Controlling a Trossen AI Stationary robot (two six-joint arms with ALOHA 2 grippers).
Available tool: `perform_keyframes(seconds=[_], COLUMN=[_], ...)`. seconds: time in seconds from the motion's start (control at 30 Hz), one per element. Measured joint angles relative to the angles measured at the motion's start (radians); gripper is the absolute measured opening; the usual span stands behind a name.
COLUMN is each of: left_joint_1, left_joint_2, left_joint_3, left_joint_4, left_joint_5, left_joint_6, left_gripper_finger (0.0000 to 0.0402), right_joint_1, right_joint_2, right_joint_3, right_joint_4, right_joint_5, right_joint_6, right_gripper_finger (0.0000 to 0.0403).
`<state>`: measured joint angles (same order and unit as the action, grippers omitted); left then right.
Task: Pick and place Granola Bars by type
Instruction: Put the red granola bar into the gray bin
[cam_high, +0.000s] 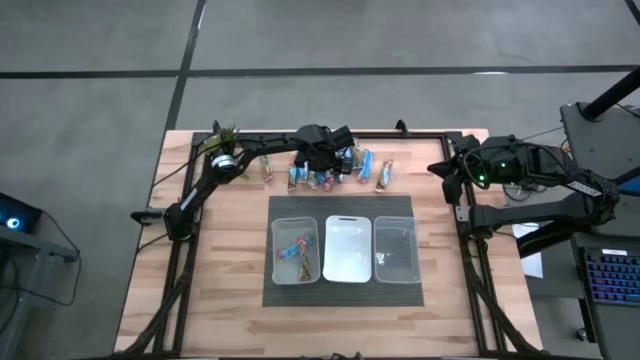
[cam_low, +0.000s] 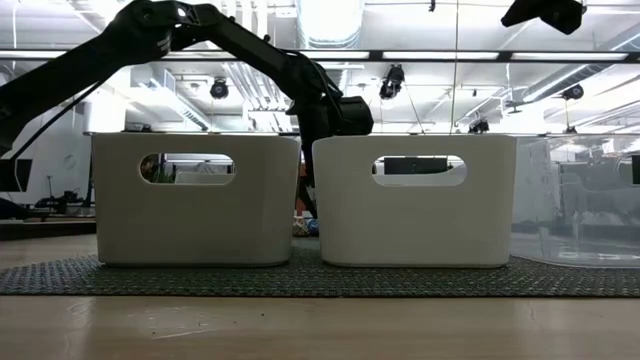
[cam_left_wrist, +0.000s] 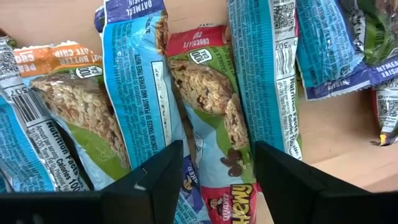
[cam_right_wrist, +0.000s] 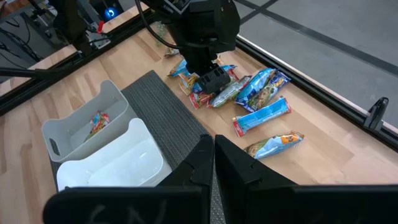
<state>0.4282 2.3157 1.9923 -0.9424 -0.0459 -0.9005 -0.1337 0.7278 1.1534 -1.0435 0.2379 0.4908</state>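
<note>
Your left gripper (cam_high: 330, 165) sits low over the pile of Granola Bars (cam_high: 340, 168) on the wood at the far side of the table, just behind the dark mat (cam_high: 341, 290). Its fingers (cam_left_wrist: 155, 180) stand apart, straddling a bar with a red-topped wrapper (cam_left_wrist: 208, 93), not yet clamped on it. More bars lie loose toward the right of the pile, one set a little apart (cam_right_wrist: 274, 145). On the mat, three bins stand in a row: the left bin (cam_high: 296, 250) holds a couple of bars (cam_high: 294, 250), beside it the middle bin (cam_high: 347, 249) and the right bin (cam_high: 396, 250). Your right gripper (cam_right_wrist: 214, 147) waits raised near the table's right edge, fingers pressed together on nothing.
</note>
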Motion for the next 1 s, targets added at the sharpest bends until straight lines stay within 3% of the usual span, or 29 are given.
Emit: perform_keyframes(seconds=[1.0], left_joint_1=[-0.003], left_joint_2=[0.0], left_joint_3=[-0.001], left_joint_4=[0.0], left_joint_5=[-0.014], left_joint_6=[-0.01], left_gripper_finger=[0.018], right_joint_1=[0.0], right_joint_2=[0.0], right_joint_3=[0.0], right_joint_4=[0.0], right_joint_5=[0.0], right_joint_6=[-0.004], right_gripper_finger=[0.0008])
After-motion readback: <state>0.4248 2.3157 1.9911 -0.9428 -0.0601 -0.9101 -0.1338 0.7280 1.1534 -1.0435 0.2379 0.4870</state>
